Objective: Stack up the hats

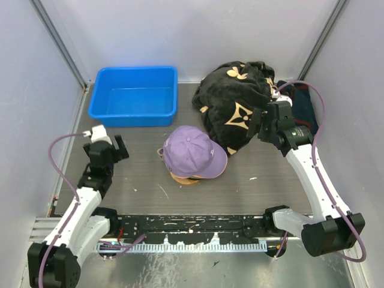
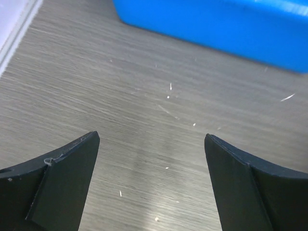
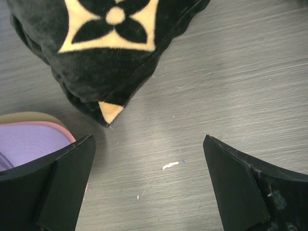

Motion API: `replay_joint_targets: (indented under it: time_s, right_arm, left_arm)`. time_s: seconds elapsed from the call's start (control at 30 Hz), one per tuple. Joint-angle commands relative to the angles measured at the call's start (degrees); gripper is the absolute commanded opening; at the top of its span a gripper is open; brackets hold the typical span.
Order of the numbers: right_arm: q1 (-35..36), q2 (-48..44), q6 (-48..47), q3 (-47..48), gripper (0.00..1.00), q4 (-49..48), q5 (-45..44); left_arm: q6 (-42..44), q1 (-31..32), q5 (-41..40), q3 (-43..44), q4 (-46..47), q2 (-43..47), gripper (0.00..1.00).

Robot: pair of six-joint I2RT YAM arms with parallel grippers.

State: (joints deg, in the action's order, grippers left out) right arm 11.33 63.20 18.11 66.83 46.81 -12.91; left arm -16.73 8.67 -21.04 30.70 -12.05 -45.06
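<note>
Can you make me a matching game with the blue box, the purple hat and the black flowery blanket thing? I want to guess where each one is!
Things:
1. blue tub
2. purple cap
3. black cloth with tan flowers

Places:
A. in the middle, closest to the front
B. at the back on the right, all bunched up
C. at the back on the left

Right pairs: 1-C, 2-A, 3-B
</note>
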Motion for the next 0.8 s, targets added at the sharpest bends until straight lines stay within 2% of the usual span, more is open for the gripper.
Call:
replay_joint_targets:
  time_s: [0.0,0.07,0.17,0.3,0.43,0.53,0.67,0.77]
  right_arm:
    - [-0.3,2.0,0.1,-0.8,1.00,-4.0,4.1]
    - [-0.3,2.7,0.1,-0.6,1.00,-4.2,4.7]
    - [-0.3,3.6,0.3,-0.7,1.00,-4.3,4.5]
    - [-0.6,5.0,0.3,-2.8,1.00,-5.8,3.0]
    - [-0.8,6.9,0.2,-2.6,1.00,-5.8,3.5]
    - [-1.0,7.5,0.2,-3.1,1.00,-7.0,2.5]
    - [-1.5,5.9,0.1,-8.8,1.00,-13.1,-4.9]
    - [-1.9,3.2,-4.6,-18.9,1.00,-24.5,-6.5]
  left_arm:
    - [11.0,0.0,-0.6,-13.6,38.4,-1.6,0.98]
    - [12.4,-0.1,-2.2,-14.3,41.4,-8.0,0.98]
    - [15.1,-0.3,0.8,-15.1,49.7,-15.8,0.98]
    - [14.3,-1.1,0.7,-16.6,64.0,-27.8,0.98]
    - [15.8,-1.3,3.9,-16.8,73.2,-38.4,0.98]
    - [17.4,-1.5,5.6,-18.8,88.4,-47.2,0.98]
    - [15.1,-2.2,4.8,-16.8,76.4,-42.7,0.98]
    - [14.4,-3.0,4.4,-12.3,70.1,-44.0,0.98]
